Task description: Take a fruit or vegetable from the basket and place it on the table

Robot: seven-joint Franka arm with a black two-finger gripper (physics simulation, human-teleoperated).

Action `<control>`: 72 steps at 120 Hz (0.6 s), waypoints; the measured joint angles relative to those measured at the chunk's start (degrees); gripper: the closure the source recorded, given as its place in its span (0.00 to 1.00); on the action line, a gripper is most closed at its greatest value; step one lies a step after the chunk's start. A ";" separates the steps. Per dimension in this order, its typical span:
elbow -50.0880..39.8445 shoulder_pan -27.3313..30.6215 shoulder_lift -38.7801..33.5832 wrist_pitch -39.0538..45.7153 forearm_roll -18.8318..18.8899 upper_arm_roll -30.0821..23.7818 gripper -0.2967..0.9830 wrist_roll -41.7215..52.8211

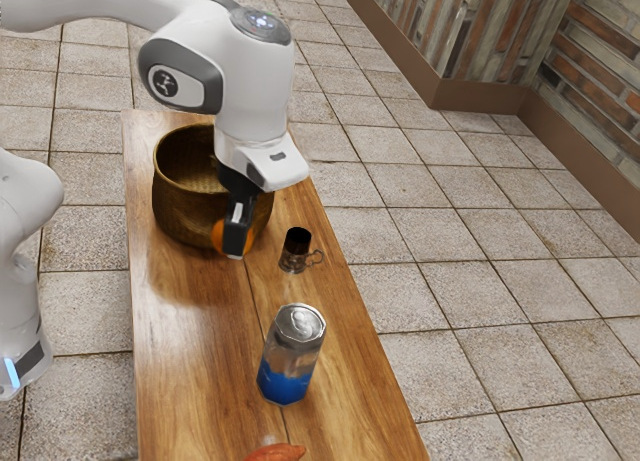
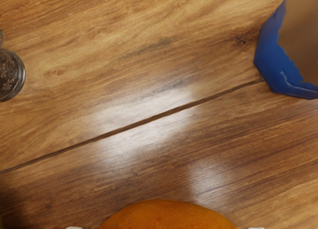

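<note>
Squeezed the orange (image 2: pixel 169 215) in the claw (image 1: pixel 234 245), likely to stop a drop, beside the basket (image 1: pixel 184 207), over the table (image 1: pixel 190 361).

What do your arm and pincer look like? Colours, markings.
Glossy white arm, rounded joints. Dark grey trim rings a white side cover with a round black emblem. Grey cap on top with small bluish-white lights; light-blue strip low down. The pincer is black, slim, with a small white patch.
</note>
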 joint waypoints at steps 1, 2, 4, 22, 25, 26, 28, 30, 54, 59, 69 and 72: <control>-0.34 0.00 0.07 0.16 0.05 0.04 0.48 -0.02; -0.63 0.01 0.13 0.31 0.10 0.07 0.48 -0.03; -1.14 0.01 0.23 0.62 0.19 0.14 0.49 -0.07; -5.45 0.03 0.85 3.38 1.31 2.43 0.49 -0.42; -6.27 0.03 0.96 3.91 1.42 2.57 0.49 -0.48; -6.51 0.03 0.99 4.08 1.45 2.60 0.49 -0.50; -7.00 0.01 1.04 4.41 1.51 2.63 0.49 -0.53; -7.41 -0.01 1.09 4.71 1.56 2.67 0.49 -0.57; -8.78 -0.05 1.73 6.99 1.76 2.73 0.39 -0.90; -8.79 -0.05 1.77 7.13 1.75 2.73 0.35 -0.93; -6.01 -0.05 0.10 5.21 1.80 2.34 0.30 -0.94; -0.48 -0.04 -1.13 2.33 1.83 0.94 0.29 -0.95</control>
